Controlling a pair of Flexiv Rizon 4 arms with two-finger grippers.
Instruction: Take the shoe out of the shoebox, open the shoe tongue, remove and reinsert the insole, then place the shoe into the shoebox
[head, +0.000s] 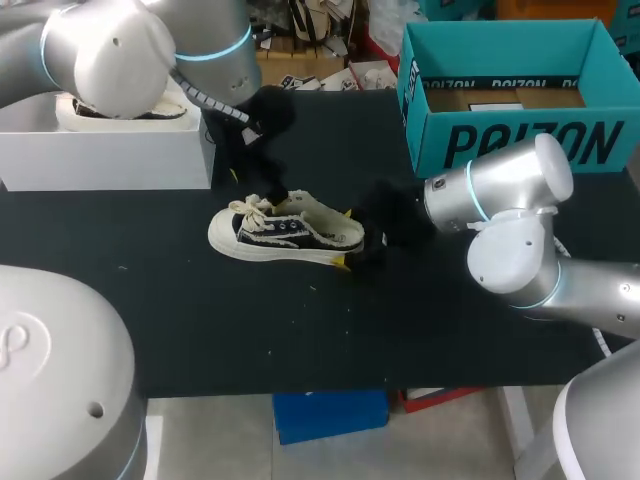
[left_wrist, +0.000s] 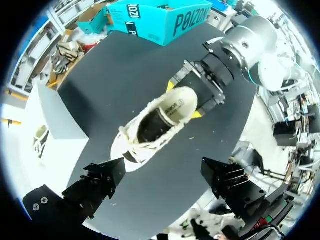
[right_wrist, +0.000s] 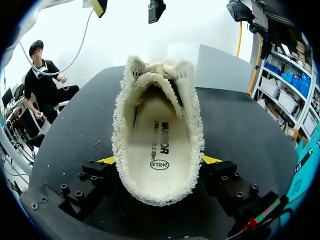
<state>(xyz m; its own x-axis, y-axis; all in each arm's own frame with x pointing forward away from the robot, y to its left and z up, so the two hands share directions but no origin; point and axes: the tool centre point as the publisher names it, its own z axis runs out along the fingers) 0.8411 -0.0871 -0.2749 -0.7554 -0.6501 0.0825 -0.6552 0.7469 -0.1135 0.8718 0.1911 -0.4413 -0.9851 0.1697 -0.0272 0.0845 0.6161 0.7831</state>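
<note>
A cream and dark low sneaker (head: 285, 232) lies on its sole on the black table mat (head: 300, 320), toe to the left, laces loose. My right gripper (head: 350, 238) holds its heel, one yellow tip against each side. In the right wrist view the shoe (right_wrist: 159, 125) fills the space between the fingers (right_wrist: 107, 161), its printed cream insole (right_wrist: 159, 145) lying flat inside. My left gripper (head: 255, 165) hangs open above the lace end. In the left wrist view the shoe (left_wrist: 160, 120) lies ahead of the left gripper (left_wrist: 162, 167), with nothing between its fingers.
A teal open shoebox (head: 520, 140) stands at the back right of the table. A white box (head: 110, 150) with another shoe in it sits at the back left, under my left arm. The mat's front half is bare.
</note>
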